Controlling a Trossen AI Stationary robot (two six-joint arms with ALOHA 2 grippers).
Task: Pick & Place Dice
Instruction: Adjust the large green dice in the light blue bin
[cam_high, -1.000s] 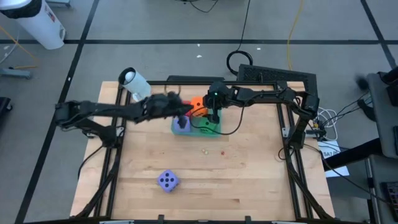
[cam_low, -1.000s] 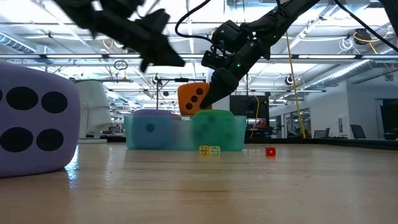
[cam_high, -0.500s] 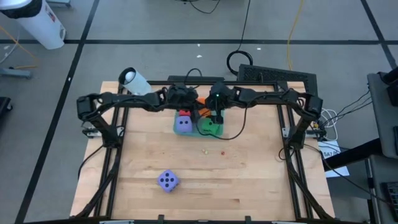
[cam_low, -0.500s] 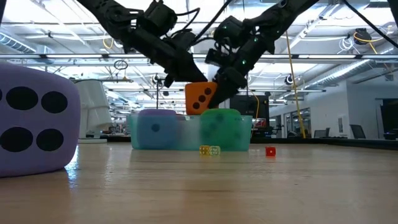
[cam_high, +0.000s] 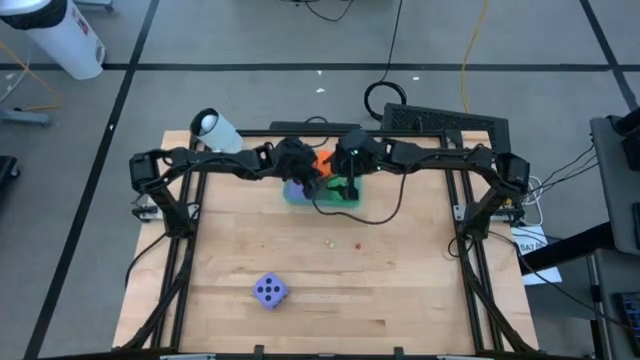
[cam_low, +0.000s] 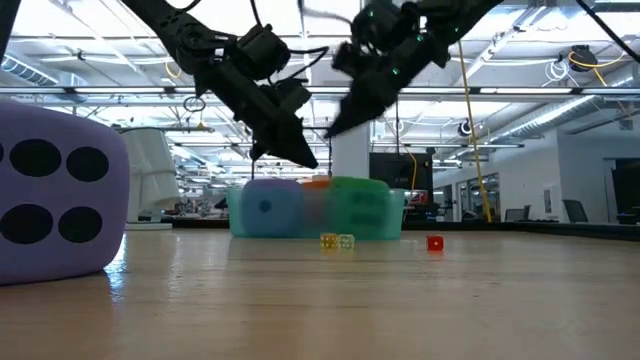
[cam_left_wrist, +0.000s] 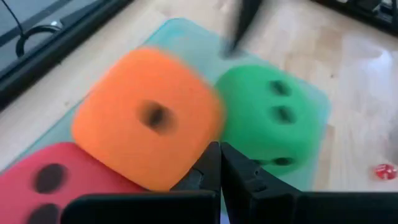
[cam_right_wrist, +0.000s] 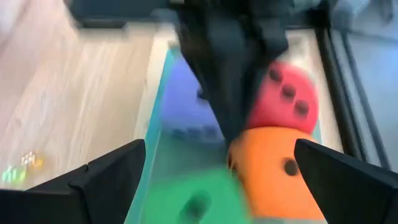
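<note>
A teal tray (cam_high: 300, 200) sits at the table's far middle and holds a red die (cam_left_wrist: 43, 186), a green die (cam_left_wrist: 273, 118), a lavender die (cam_right_wrist: 186, 93) and an orange die (cam_left_wrist: 149, 118). The orange die lies between the red and green ones, blurred, its top just above the tray wall (cam_low: 316, 182). My left gripper (cam_left_wrist: 220, 163) is shut, slanting down over the tray with its tip at the orange die's edge. My right gripper (cam_right_wrist: 219, 149) is open and raised above the tray. A second lavender die (cam_high: 270, 290) rests on the table near the front edge. My left gripper's shut fingertips (cam_left_wrist: 212, 158) stand at the orange die's edge (cam_left_wrist: 198, 149), beside the green die, slanting down from the table's left. I cannot tell whether they touch it.
Three tiny dice, two yellowish (cam_high: 328, 241) and one red (cam_high: 358, 241), lie on the wood nearer than the tray. A white cylinder (cam_high: 215, 132) sits at the far left corner. Black frame rails (cam_high: 470, 250) run along the table's sides. Bare wood lies between the tray and the front die.
My left gripper has dipped down, staying shut. The orange die, which hung above the tray beside my right gripper's fingers, has dropped in among the other dice. My right gripper has risen away from the tray.
</note>
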